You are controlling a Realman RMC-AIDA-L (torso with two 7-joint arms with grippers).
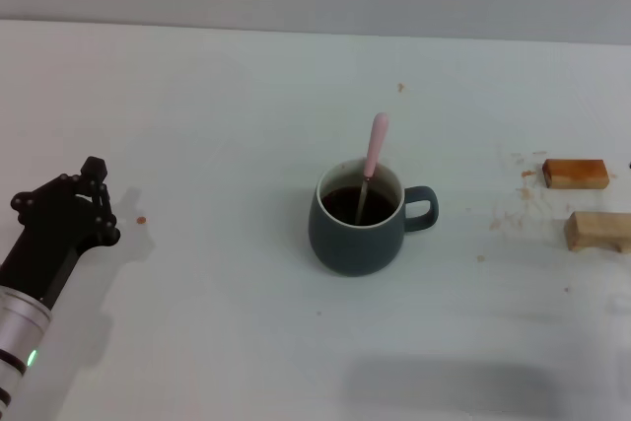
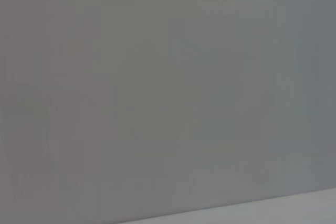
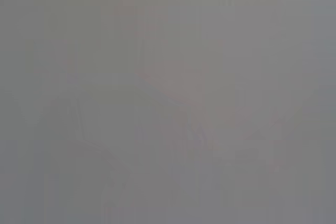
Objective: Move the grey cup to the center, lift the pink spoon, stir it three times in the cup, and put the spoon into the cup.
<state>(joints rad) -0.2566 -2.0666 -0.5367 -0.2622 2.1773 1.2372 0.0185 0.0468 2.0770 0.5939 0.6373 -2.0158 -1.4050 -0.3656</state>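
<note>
White tabletop (image 1: pixel 197 322) lay before us; near its middle stood the grey cup (image 1: pixel 360 229), the pink spoon (image 1: pixel 373 160) leaning inside. Our left gripper (image 1: pixel 94 194) hovered far left; it was shut.

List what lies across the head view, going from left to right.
left gripper → grey cup holding the pink spoon → two wooden blocks, at the right edge.

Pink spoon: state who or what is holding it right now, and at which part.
Nothing holds the pink spoon; it stands in the grey cup, leaning on the rim. The left gripper hovers far off above the table, holding nothing. The right gripper is out of view.
</note>
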